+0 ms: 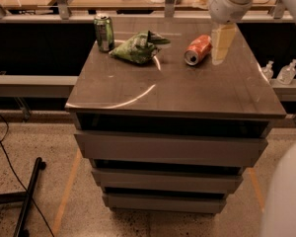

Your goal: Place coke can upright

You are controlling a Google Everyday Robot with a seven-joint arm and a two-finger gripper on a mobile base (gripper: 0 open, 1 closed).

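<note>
The coke can [198, 50], red-orange with a silver top, lies on its side at the back right of the dark cabinet top [177, 88], its top facing the front left. My gripper [221, 47] hangs from the white arm just right of the can, close beside it and well above the surface. Nothing shows in it.
A green can [104, 32] stands upright at the back left. A green crumpled chip bag [138, 47] lies between the two cans. The cabinet has drawers below. Two clear bottles [280, 72] stand on a ledge to the right. A wooden bench runs behind.
</note>
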